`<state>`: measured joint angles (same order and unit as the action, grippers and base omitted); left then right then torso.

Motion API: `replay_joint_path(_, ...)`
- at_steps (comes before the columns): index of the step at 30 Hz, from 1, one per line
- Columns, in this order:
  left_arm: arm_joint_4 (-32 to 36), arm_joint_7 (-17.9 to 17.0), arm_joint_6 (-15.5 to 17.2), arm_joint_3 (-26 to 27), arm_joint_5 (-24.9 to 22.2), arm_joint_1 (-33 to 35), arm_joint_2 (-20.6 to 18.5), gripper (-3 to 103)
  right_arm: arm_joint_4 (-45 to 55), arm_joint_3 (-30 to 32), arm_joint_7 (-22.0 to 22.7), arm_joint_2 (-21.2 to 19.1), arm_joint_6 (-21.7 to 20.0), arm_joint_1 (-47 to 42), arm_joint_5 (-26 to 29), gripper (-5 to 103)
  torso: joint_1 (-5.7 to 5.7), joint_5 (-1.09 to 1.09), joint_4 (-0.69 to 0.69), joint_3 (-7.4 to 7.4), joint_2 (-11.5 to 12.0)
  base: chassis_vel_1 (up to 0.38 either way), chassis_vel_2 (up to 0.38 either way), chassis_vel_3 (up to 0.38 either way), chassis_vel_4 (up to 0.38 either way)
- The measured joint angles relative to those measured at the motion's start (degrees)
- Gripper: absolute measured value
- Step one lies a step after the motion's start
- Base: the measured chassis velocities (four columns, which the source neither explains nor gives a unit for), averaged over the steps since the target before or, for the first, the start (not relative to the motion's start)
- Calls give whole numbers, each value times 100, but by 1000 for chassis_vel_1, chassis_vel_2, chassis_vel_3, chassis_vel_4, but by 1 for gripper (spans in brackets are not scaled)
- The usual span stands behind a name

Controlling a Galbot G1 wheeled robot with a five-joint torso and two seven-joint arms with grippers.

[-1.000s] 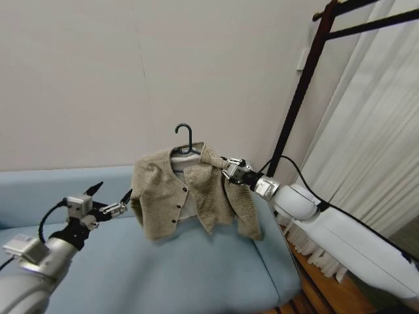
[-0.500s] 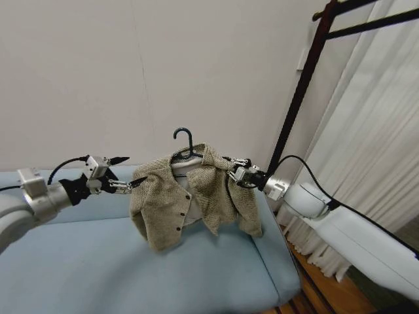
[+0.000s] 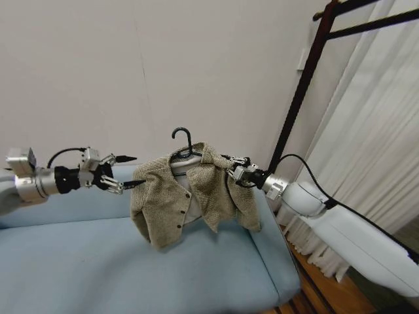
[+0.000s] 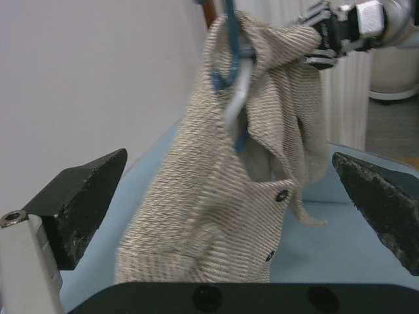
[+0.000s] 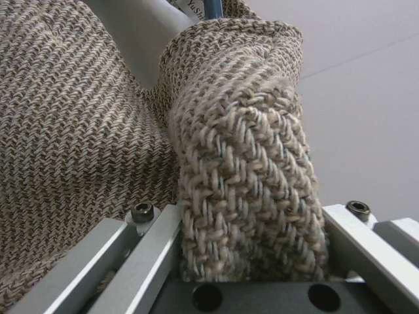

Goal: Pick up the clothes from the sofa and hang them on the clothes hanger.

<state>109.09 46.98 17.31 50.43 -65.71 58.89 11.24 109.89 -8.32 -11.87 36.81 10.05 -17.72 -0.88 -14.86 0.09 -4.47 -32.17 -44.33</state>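
The right claw (image 3: 233,171) is clamped on one shoulder of the cardigan (image 3: 171,199), holding it — on its hanger (image 3: 190,145) — above the sofa (image 3: 78,275); the left claw (image 3: 128,171) gapes wide by the other shoulder, likely to steady it.

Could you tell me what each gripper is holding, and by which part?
The right gripper clamps the cardigan by a fold at its shoulder; the left gripper is open, holding nothing.
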Motion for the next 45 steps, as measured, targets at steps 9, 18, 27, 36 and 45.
replay_joint_path(9,-355,-871,145,-32,-1025,129,-521,100,-268,-400,-63,366,52,441,5,12,0,-1,0,0,0,0,0,0,0)
replay_joint_path(18,-931,-572,135,-29,-1806,254,-1143,100,-970,-777,-296,551,200,1376,354,12,-1,-1,0,0,0,0,0,0,0)
replay_joint_path(27,-1247,-2194,-52,47,-2680,527,-1662,100,-1378,-980,-430,858,315,1965,511,12,0,0,1,0,0,0,0,0,0)
replay_joint_path(36,-1217,-1010,-74,-85,-999,492,-690,100,-1365,-874,-386,898,220,1722,534,12,0,-4,2,0,0,0,0,0,0)
replay_joint_path(45,-1180,204,-555,-261,-794,450,8,100,-1538,-847,-428,907,232,1633,326,12,0,0,-1,0,0,0,0,0,0)
